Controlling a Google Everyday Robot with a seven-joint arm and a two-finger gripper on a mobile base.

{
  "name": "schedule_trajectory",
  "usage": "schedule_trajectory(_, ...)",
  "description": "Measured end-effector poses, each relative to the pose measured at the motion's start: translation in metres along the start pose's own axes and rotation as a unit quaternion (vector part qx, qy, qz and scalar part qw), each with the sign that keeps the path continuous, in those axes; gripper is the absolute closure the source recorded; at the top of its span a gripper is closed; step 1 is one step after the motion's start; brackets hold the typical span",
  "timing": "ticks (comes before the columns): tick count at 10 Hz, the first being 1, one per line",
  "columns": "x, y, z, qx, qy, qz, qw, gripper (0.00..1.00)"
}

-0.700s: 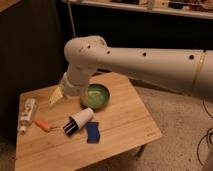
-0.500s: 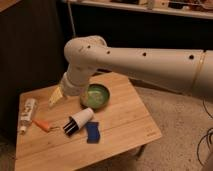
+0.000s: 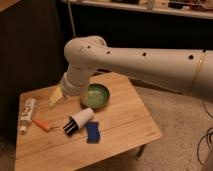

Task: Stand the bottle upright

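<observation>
One bottle (image 3: pixel 27 113) is lying flat at left edge of desk (image 3: pixel 125 125), its cap end hard to make out. Claw (image 3: pixel 56 96) is hanging btwn bottle & green bowl (image 3: pixel 102 99), spread wide, empty, partly hidden by wrist.

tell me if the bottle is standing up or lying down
Lying down: the bottle rests lengthwise on its side near the table's left edge. The claw hovers to its right, not touching it.

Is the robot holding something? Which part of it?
Nothing is held. The gripper hangs open above the table, apart from the bottle, which lies on its side.
</observation>
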Motion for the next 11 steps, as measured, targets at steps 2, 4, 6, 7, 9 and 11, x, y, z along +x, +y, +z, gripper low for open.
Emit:
schedule_trajectory(2, 0.0, -0.0001, 0.0, 0.0, 0.0, 0.0, 1.0, 0.2)
schedule_trajectory(4, -0.0001, -0.0001, 0.0, 0.0, 0.0, 0.0, 1.0, 0.2)
schedule_trajectory(6, 0.0, 0.0, -0.0001, 0.0, 0.0, 0.0, 1.0, 0.2)
schedule_trajectory(7, 0.0, 0.0, -0.0001, 0.0, 0.0, 0.0, 1.0, 0.2)
schedule_trajectory(9, 0.0, 0.0, -0.0001, 0.0, 0.0, 0.0, 1.0, 0.2)
schedule_trajectory(11, -0.0042, 0.0007, -0.0029, 0.004, 0.0, -0.002, 1.0, 0.2)
